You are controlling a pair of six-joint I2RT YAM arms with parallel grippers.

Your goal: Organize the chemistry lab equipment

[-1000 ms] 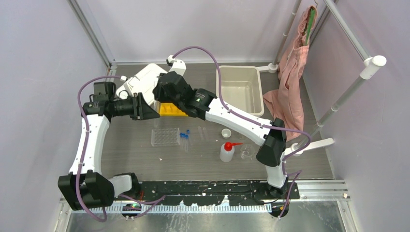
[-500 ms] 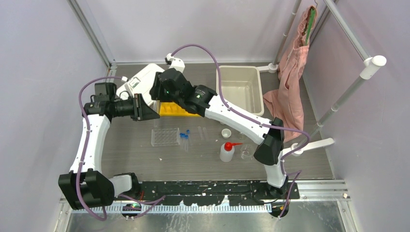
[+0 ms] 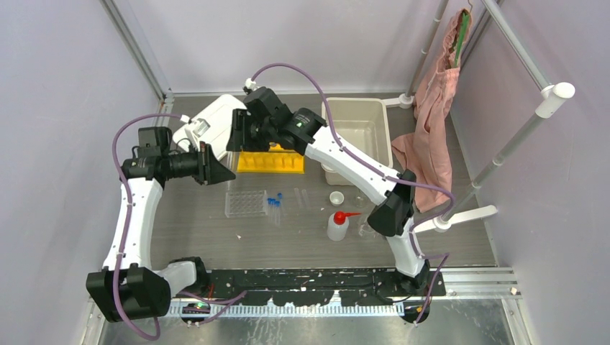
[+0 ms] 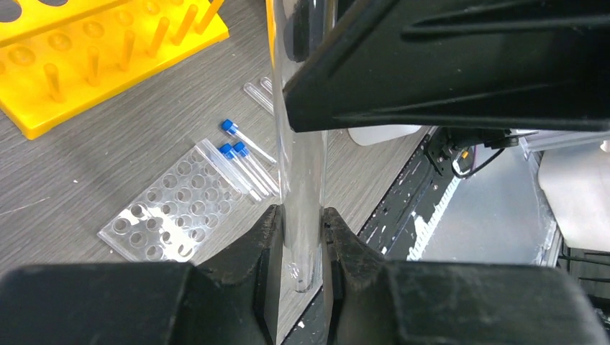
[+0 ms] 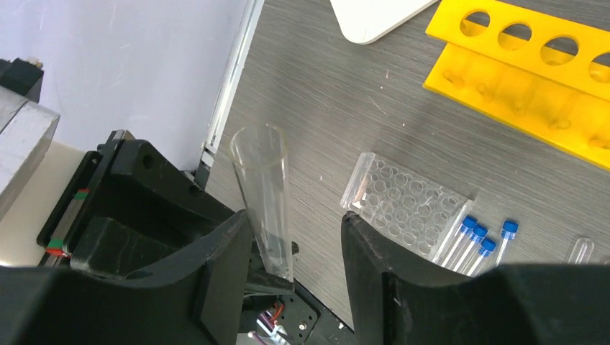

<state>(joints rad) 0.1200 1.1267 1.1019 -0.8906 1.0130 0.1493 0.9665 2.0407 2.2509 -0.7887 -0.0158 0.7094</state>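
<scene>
The step in hand looks like a passing of one clear glass tube (image 4: 301,165) between the two arms, above the left rear part of the table (image 3: 288,241). The left end effector (image 4: 302,241) is closed narrowly on the tube near its rounded, closed end, and both fingers press on the glass. The open mouth of the tube points away from this grip. The right end effector (image 5: 296,223) stands wide around the same tube. Its jaws are apart, and in the right wrist view the glass passes near one finger, but I cannot see any clamping. So I judge that the left arm alone carries the tube now. The yellow rack (image 3: 272,161) lies just beside the two end effectors, with free holes visible. The clear tray (image 3: 244,203) and the small blue-capped vials (image 3: 274,203) lie in front of it. The white squeeze bottle (image 3: 337,226) and the tiny white cup (image 3: 336,197) are further to the right. The next move calls for the right arm to close on the glass, before the left arm lets go. After this the right arm must bring the tube over a hole of the rack. Because the grip is at the closed end, the tube probably must be turned or held anew before it goes in bottom first.
</scene>
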